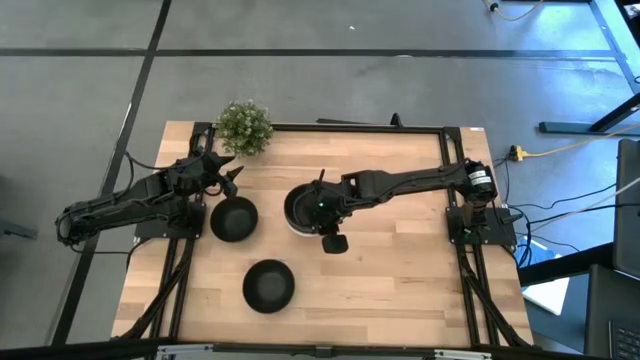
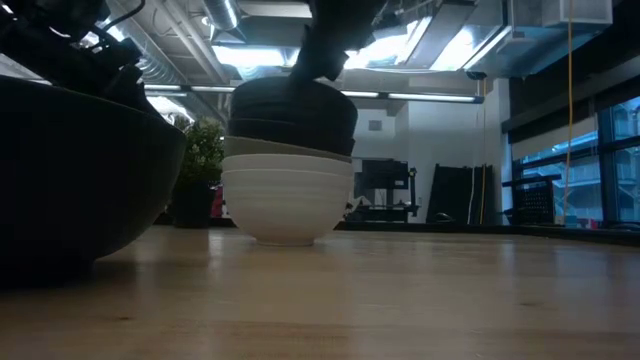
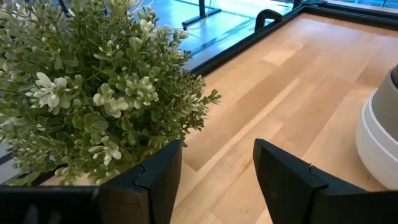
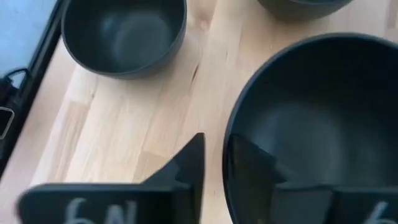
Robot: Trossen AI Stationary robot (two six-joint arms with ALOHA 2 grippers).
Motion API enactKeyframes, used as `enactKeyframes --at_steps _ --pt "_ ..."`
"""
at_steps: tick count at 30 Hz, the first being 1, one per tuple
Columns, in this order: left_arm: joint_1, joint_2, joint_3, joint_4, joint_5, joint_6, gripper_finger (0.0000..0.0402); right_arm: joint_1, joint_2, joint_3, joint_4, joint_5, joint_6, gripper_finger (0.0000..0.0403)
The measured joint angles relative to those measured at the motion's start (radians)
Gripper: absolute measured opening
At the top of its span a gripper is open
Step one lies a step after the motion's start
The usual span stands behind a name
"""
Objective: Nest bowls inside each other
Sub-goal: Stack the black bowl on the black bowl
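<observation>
A stack of nested bowls [image 1: 296, 214] stands mid-table on a white bowl [image 2: 288, 200], with a grey-olive one [image 2: 285, 146] above it and a black bowl [image 2: 295, 105] on top. My right gripper [image 1: 320, 207] comes down onto that top bowl and is opening at its rim. Two more black bowls rest apart on their bases, one left of the stack [image 1: 233, 219] and one near the front edge [image 1: 268, 285]. My left gripper [image 3: 217, 186] waits open beside the potted plant [image 3: 93, 81], touching no bowl. My right gripper [image 4: 214, 168] is letting go of the top black bowl's rim [image 4: 231, 146], one finger [image 4: 186, 168] outside the wall and the other [image 4: 252, 165] inside the hollow. It comes from above, pointing down. The bowl sits upright in the stack on the bowls below.
The small green plant [image 1: 244, 126] stands at the table's far left edge. The nearest black bowl [image 2: 70, 180] fills the low view's left side. Bare wood lies right of the stack [image 1: 400, 260] and along the front. A dark metal frame [image 1: 350, 127] borders the table.
</observation>
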Motion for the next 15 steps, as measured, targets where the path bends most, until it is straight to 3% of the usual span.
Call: enactKeyframes --at_steps 9,15 --pt "0.000 0.000 0.000 0.005 0.000 0.000 0.0194 -0.019 -0.004 0.003 -0.023 0.034 -0.007 0.0181" --pt "0.000 0.000 0.000 0.007 0.000 0.000 0.0194 -0.042 -0.086 0.003 -0.035 0.111 -0.043 0.0206"
